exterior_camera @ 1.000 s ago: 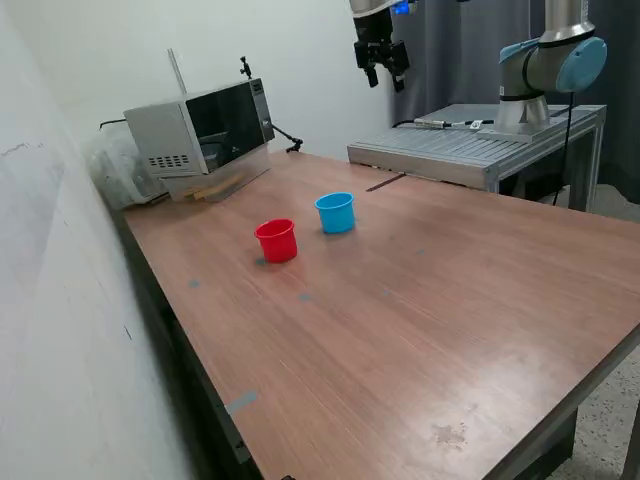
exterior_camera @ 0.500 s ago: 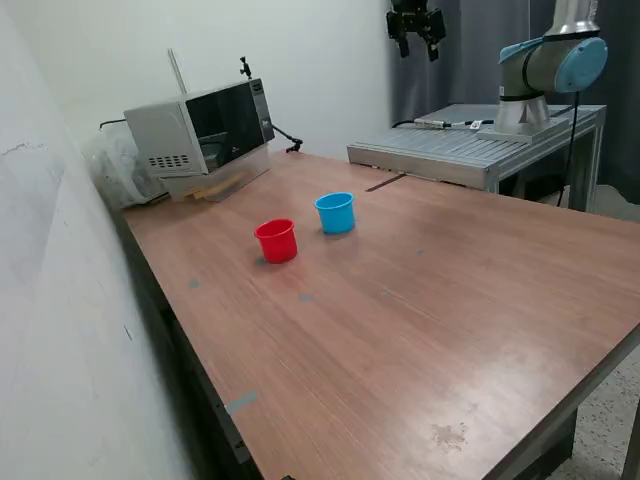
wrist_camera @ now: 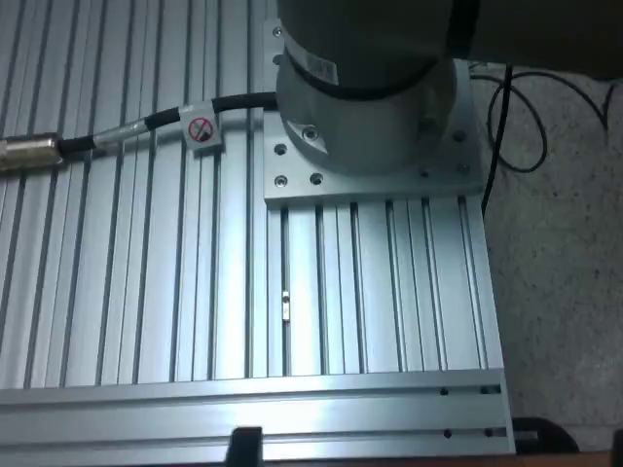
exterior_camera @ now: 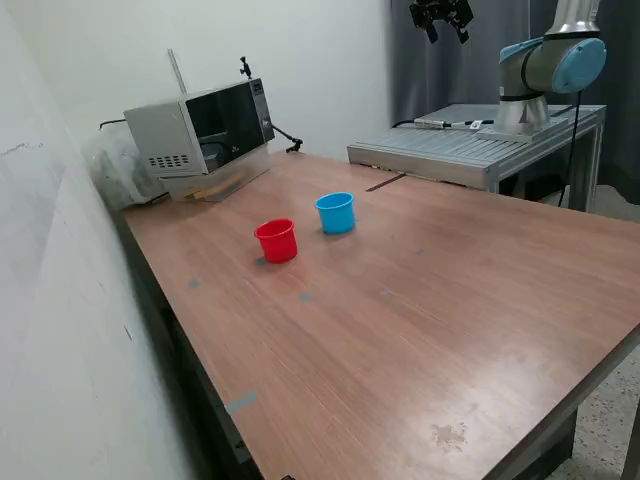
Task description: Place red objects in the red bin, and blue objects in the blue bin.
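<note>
The red bin [exterior_camera: 276, 240] and the light blue bin [exterior_camera: 336, 212] stand upright side by side on the wooden table [exterior_camera: 420, 320], the blue one to the exterior view's right. No red or blue cubes show in either view. My gripper [exterior_camera: 448, 34] hangs high at the top edge of the exterior view, above the aluminium platform [exterior_camera: 470, 145] and far from both cups. Its fingers look spread with nothing between them. The wrist view shows the ribbed platform [wrist_camera: 146, 292] and the arm's base [wrist_camera: 365, 88].
A microwave [exterior_camera: 200, 128] stands at the table's far corner, with a clear plastic bag [exterior_camera: 115, 165] beside it. The arm's base [exterior_camera: 525, 100] stands on the platform. A black cable [wrist_camera: 117, 131] runs over the platform. A white wall lines the exterior view's left.
The gripper has swung to the exterior view's right and higher, from above the table's far edge to above the aluminium platform. The cups have not moved.
</note>
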